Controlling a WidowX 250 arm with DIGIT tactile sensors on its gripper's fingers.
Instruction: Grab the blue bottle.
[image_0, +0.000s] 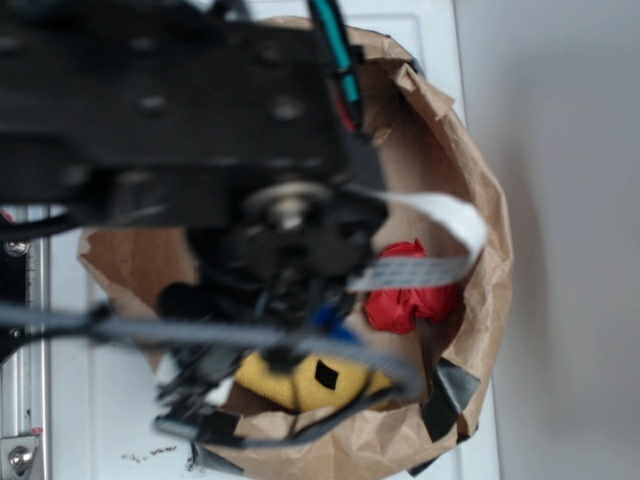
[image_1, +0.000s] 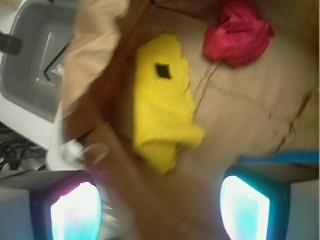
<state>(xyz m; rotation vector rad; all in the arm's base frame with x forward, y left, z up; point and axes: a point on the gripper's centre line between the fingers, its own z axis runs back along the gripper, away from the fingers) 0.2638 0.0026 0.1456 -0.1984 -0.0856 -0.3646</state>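
Little of the blue bottle shows. My arm hides it in the exterior view, and a thin blue edge (image_1: 282, 157) lies just above my right finger in the wrist view. My gripper (image_1: 160, 210) is open, its two fingers (image_1: 75, 215) wide apart over the brown paper floor with nothing between them. The bottle's blue edge sits beside the right finger, outside the gap. Ahead of the gripper lies a yellow cloth (image_1: 162, 107) with a black mark.
A crumpled brown paper bag (image_0: 470, 180) surrounds everything, its wall (image_1: 92, 55) rising at the left. A red cloth (image_1: 237, 32) lies at its far side. A grey tub (image_1: 30, 65) stands outside the bag at left. My arm (image_0: 180, 110) blocks much of the exterior view.
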